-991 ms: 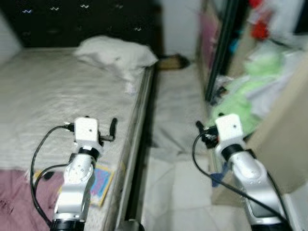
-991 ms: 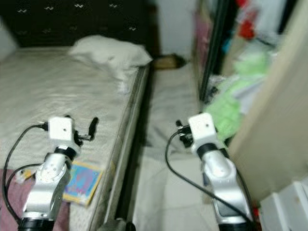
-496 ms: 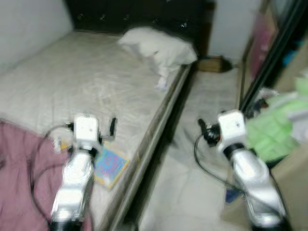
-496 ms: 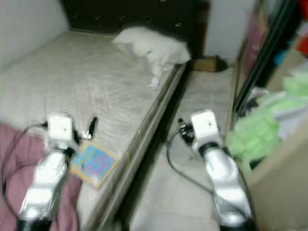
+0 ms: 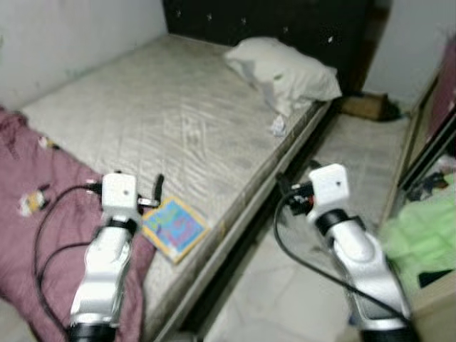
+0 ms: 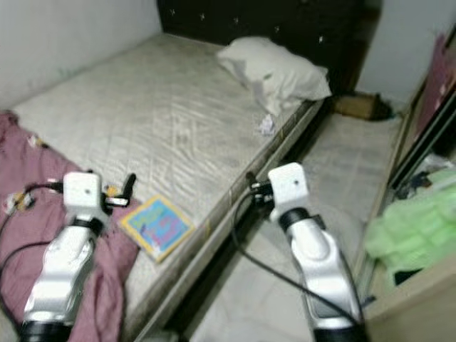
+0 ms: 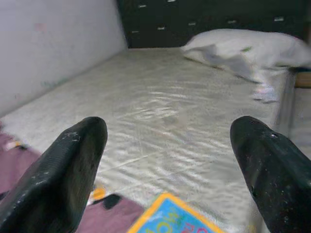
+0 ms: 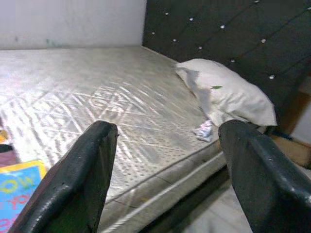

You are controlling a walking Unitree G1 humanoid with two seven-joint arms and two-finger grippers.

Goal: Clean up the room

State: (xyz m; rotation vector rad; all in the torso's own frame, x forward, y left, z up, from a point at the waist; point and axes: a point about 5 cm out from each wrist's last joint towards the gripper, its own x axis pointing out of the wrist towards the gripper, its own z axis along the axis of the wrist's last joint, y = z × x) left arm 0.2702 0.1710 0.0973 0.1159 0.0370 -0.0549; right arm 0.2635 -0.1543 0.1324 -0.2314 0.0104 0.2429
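A bare grey mattress (image 5: 164,121) lies before me with a white pillow (image 5: 281,68) at its head. A crumpled scrap of paper (image 5: 278,127) rests near the bed's edge below the pillow. A colourful book (image 5: 174,226) lies at the near edge of the mattress beside a maroon blanket (image 5: 43,214). My left gripper (image 5: 148,189) hovers open well above the blanket and the book's corner. Out over the gap beside the bed, my right gripper (image 5: 288,194) is open and holds nothing.
Small light figures are printed on the blanket. A dark padded headboard (image 5: 285,21) and a white wall (image 5: 71,35) bound the bed. A brown box (image 5: 363,107) stands on the floor aisle; green clothes (image 5: 420,239) pile at the right.
The camera has swung left toward the bed, so the wardrobe side has slid out of view and the blanket has come in. Both arms keep the same raised pose.
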